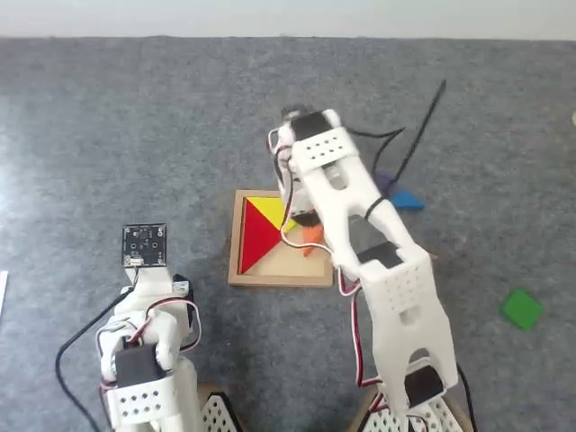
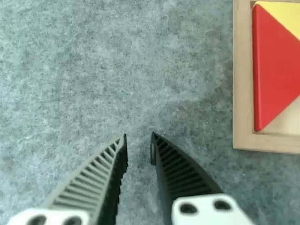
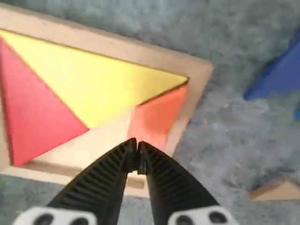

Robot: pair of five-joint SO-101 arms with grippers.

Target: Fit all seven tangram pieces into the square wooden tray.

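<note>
The square wooden tray (image 1: pixel 236 241) lies mid-table, holding a red triangle (image 1: pixel 257 236), a yellow triangle (image 1: pixel 266 210) and an orange piece (image 1: pixel 312 236). My right arm stretches over the tray's right side. In the right wrist view my right gripper (image 3: pixel 137 146) is shut with nothing between its fingers, its tips just above the orange piece (image 3: pixel 159 112) near the tray's rim (image 3: pixel 199 89). My left gripper (image 2: pixel 138 138) hovers over bare carpet beside the tray (image 2: pixel 241 93), narrowly open and holding nothing. The red triangle (image 2: pixel 274 70) lies inside that tray edge.
Loose pieces lie on the grey carpet right of the tray: a blue one (image 1: pixel 407 200) beside a purple one (image 1: pixel 385 184), and a green square (image 1: pixel 522 308) far right. A tan piece (image 3: pixel 276 190) sits near the tray's corner. A black cable (image 1: pixel 418 135) trails behind the right arm.
</note>
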